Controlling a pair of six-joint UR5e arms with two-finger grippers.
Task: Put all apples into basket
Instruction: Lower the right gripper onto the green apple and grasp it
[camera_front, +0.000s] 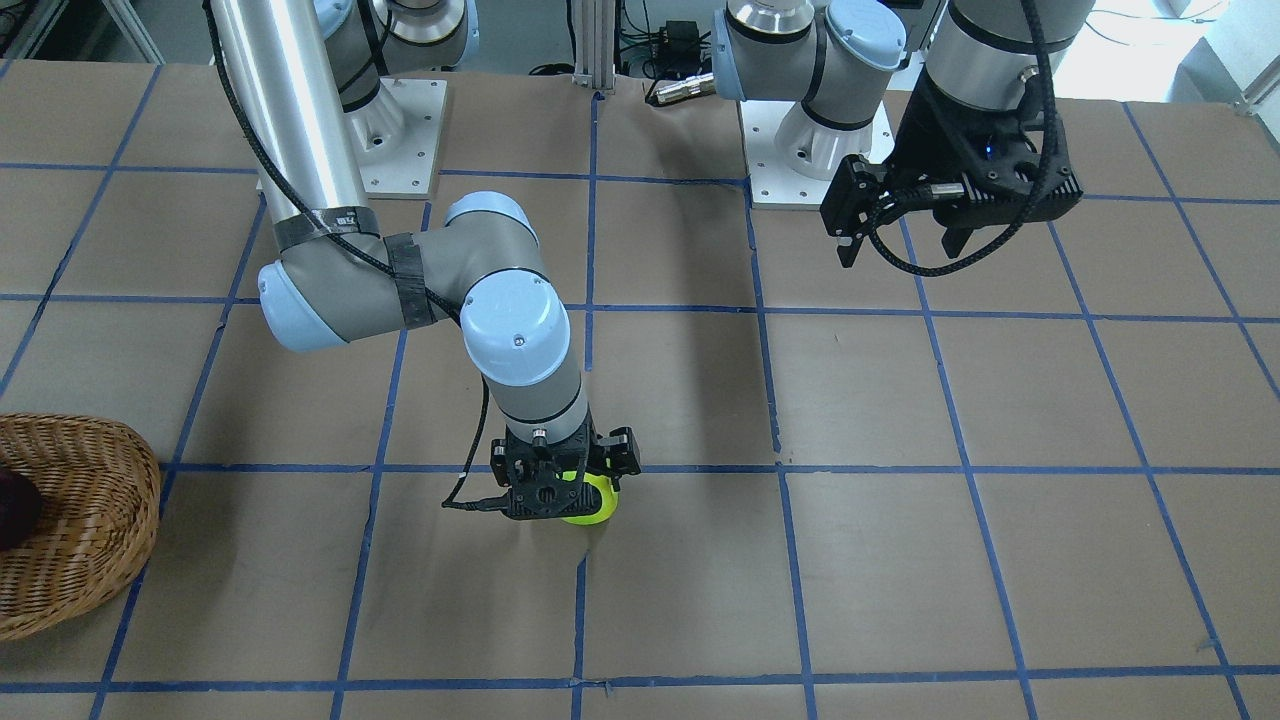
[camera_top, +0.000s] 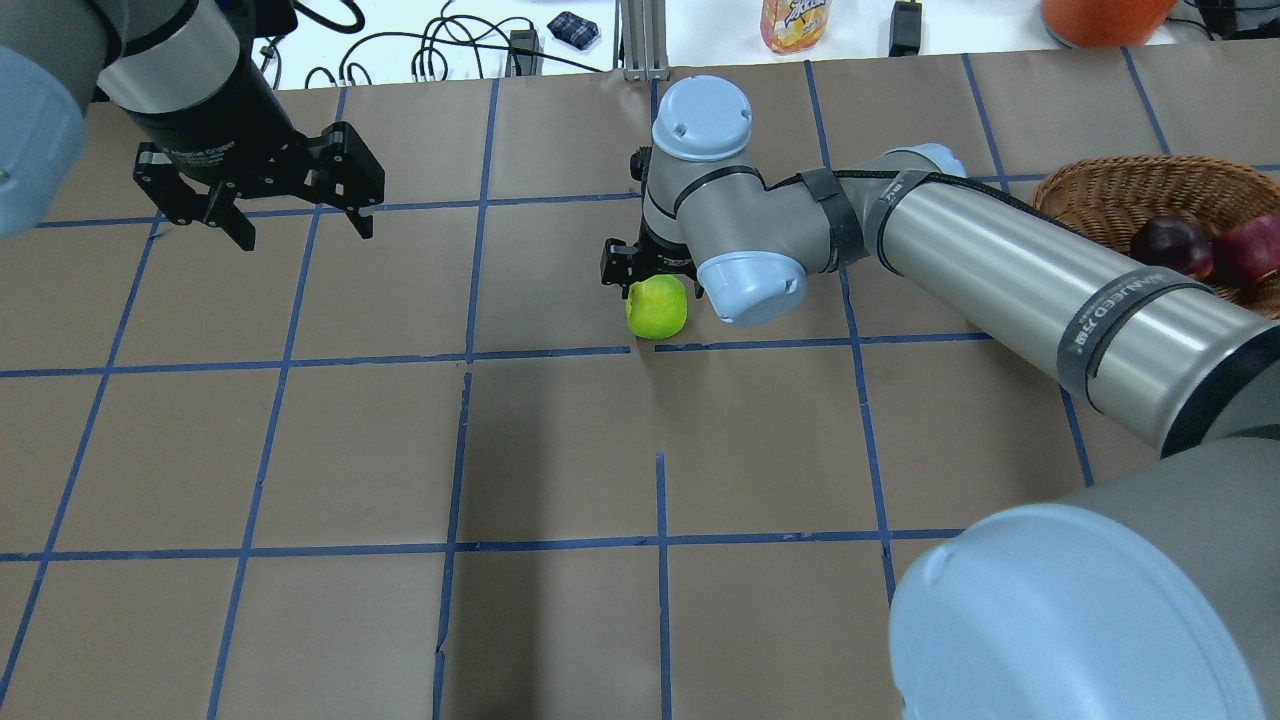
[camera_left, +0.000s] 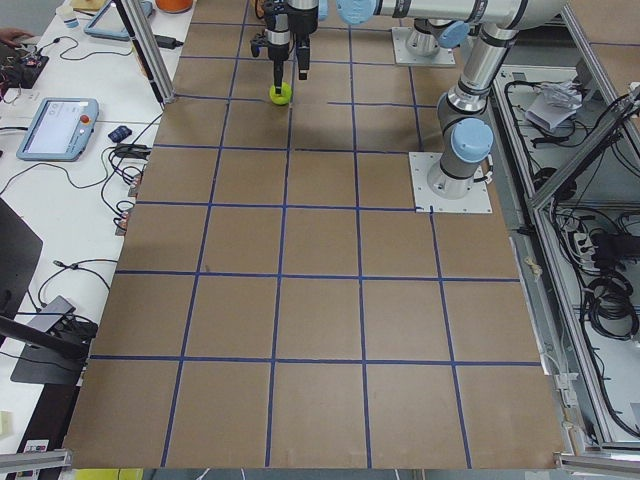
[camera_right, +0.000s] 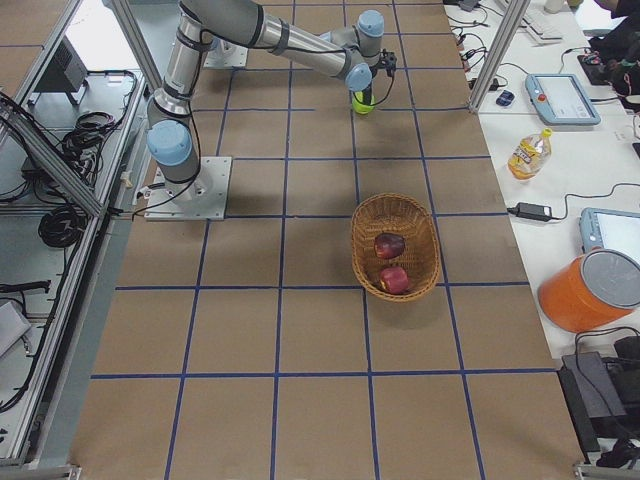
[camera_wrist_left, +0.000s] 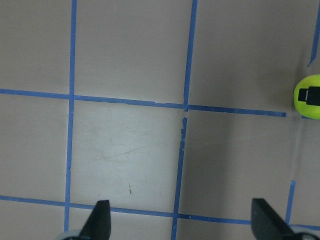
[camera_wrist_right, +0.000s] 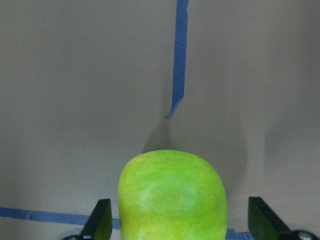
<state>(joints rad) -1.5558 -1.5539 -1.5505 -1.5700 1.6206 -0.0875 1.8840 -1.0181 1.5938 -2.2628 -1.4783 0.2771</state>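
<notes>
The lime green apple (camera_top: 657, 307) rests on the table near its middle, also in the front view (camera_front: 592, 503) and the right wrist view (camera_wrist_right: 172, 195). My right gripper (camera_top: 655, 285) is open, lowered over it, with a finger on each side and a gap to the apple (camera_wrist_right: 177, 220). The wicker basket (camera_top: 1110, 190) stands at the robot's right and holds the maroon apple (camera_top: 1170, 245) and the red apple (camera_top: 1250, 250). My left gripper (camera_top: 305, 230) is open and empty, hovering above the table on the left side (camera_front: 900, 245).
Arm base plates (camera_front: 400, 140) are bolted at the robot's side of the table. A side bench beyond the far edge holds a drink bottle (camera_top: 795, 22), an orange bucket (camera_right: 590, 290) and cables. Blue tape lines grid the brown table (camera_top: 560, 450).
</notes>
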